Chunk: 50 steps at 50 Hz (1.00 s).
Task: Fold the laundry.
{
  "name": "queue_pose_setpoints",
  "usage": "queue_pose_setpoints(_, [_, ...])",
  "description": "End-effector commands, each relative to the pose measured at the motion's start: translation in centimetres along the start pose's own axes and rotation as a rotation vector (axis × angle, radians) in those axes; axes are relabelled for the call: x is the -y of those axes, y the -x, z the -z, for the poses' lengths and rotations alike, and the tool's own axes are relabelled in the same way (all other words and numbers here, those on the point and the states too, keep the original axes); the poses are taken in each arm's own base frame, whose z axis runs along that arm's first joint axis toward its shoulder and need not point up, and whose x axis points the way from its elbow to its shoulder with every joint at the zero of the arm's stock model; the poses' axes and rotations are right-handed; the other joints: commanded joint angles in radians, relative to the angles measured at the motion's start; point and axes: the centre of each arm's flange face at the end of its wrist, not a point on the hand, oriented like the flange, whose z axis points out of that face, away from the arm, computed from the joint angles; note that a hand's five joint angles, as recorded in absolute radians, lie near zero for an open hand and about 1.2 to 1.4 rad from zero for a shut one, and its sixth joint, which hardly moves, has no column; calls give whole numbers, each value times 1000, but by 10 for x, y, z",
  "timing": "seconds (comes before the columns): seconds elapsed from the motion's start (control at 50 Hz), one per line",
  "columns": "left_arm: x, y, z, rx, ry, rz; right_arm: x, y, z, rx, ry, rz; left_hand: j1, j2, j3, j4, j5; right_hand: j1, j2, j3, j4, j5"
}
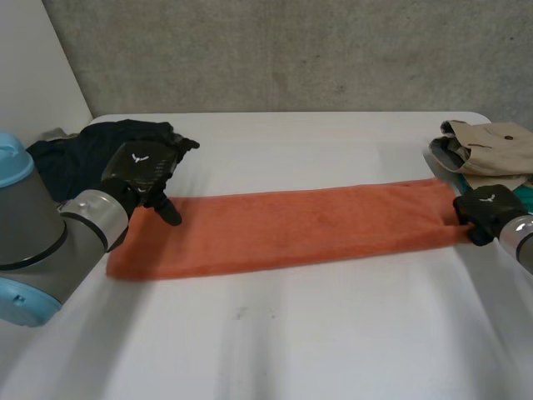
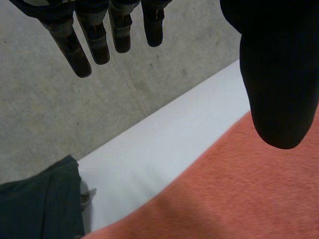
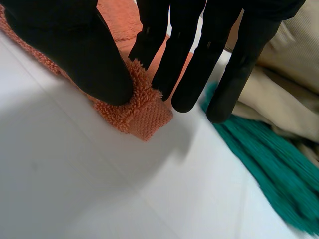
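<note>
Currently: long orange terry towel lies flat on the white table as a narrow strip. Taking the table as a clock face with 6 nearest the robot, it runs from about 9 o'clock to 3 o'clock, with the 3 o'clock end a little farther back.

Left hand: at the 9 o'clock end, over the far corner of the strip. In the left wrist view the fingers are straight and spread, well apart from the thumb, with nothing between them. The thumb hangs over the towel's pile; it does not touch. Hand is relaxed and empty.

Right hand: at the 3 o'clock end, on the short edge. In the right wrist view the thumb sits on the towel's corner and the nearest finger meets the pile from the other side. The terry bunches up between them, so the corner is pinched. The other fingers are straight, with tips just off the towel towards the neighbouring clothes.

Other items:
- crumpled dark navy garment at 10 o'clock, just behind the left hand, apart from the towel
- folded beige garment at 2 o'clock
- ribbed teal cloth lies partly under the beige garment, near the right hand's fingertips
</note>
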Motion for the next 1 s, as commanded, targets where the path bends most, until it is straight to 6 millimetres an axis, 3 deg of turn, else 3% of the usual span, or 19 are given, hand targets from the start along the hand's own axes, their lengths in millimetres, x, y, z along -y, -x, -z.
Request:
queue_pose_setpoints(0.02, [18, 1, 12, 9, -49, -12, -11, -50, 18, -154, 52, 2, 5, -16, -24, -13, -32, 293, 217, 210, 200, 235])
queue_pose_setpoints(0.18, [31, 4, 22, 23, -83, -17, -36, -110, 31, -299, 168, 172, 2, -19, -27, -16, -35, 293, 217, 210, 200, 235])
queue_pose_setpoints(0.24, [34, 4, 25, 27, -92, -20, -22, -106, 31, -299, 144, 221, 2, -19, -27, -16, -35, 293, 217, 210, 200, 235])
queue_pose_setpoints(0.28, [35, 5, 26, 32, -94, -19, 2, -94, 31, -288, 77, 240, 2, -19, -27, -16, -35, 293, 217, 210, 200, 235])
queue_pose_setpoints(0.3, [38, 6, 28, 35, -101, -17, 32, -78, 32, -272, -7, 255, 2, -19, -27, -16, -35, 293, 217, 210, 200, 235])
queue_pose_setpoints(0.42, [41, 10, 34, 51, -112, -11, 111, -2, 47, -148, -267, 300, 2, -19, -27, -16, -35, 293, 217, 210, 200, 235])
queue_pose_setpoints(0.44, [42, 10, 36, 53, -114, -8, 132, 32, 54, -86, -355, 332, 2, -19, -27, -16, -35, 293, 217, 210, 200, 235])
queue_pose_setpoints(0.5, [42, 10, 38, 56, -114, -3, 162, 86, 71, 13, -508, 377, 2, -19, -27, -16, -35, 293, 217, 210, 200, 235])
queue_pose_setpoints(0.52, [42, 10, 39, 54, -113, -2, 176, 122, 82, 76, -602, 401, 2, -19, -27, -16, -35, 293, 217, 210, 200, 235])
queue_pose_setpoints(0.58, [39, 9, 40, 53, -106, 2, 180, 176, 93, 180, -698, 441, 2, -19, -27, -16, -35, 293, 217, 210, 200, 235])
queue_pose_setpoints(0.6, [38, 8, 41, 50, -102, 3, 178, 210, 101, 251, -744, 472, 2, -19, -27, -16, -35, 293, 217, 210, 200, 235])
queue_pose_setpoints(0.64, [37, 7, 41, 49, -99, 4, 174, 241, 109, 312, -780, 508, 2, -19, -27, -16, -35, 293, 217, 210, 200, 235])
queue_pose_setpoints(0.66, [36, 7, 41, 49, -96, 5, 166, 269, 118, 376, -801, 542, 2, -19, -27, -16, -35, 293, 217, 210, 200, 235])
queue_pose_setpoints(0.74, [33, 5, 42, 44, -89, 6, 140, 319, 133, 498, -806, 615, 2, -19, -27, -16, -35, 293, 217, 210, 200, 235])
queue_pose_setpoints(0.8, [32, 4, 42, 39, -89, 5, 131, 330, 133, 507, -790, 640, -1, -22, -30, -19, -38, 293, 217, 210, 200, 235])
queue_pose_setpoints(0.88, [34, 3, 42, 36, -95, 3, 134, 321, 135, 480, -750, 592, -1, -22, -30, -19, -38, -779, -855, -862, -872, -837])
queue_pose_setpoints(0.96, [38, 3, 41, 36, -108, 0, 159, 271, 131, 381, -671, 364, -1, -22, -30, -19, -38, -929, -1005, -1012, -1022, -987])
queue_pose_setpoints(0.98, [39, 3, 41, 35, -112, -2, 167, 236, 125, 322, -622, 258, -1, -22, -30, -19, -38, -929, -1005, -1012, -1022, -987])
queue_pose_setpoints(1.0, [40, 3, 40, 34, -115, -2, 166, 221, 121, 303, -588, 209, -1, -22, -30, -19, -38, -929, -1005, -1012, -1022, -987])
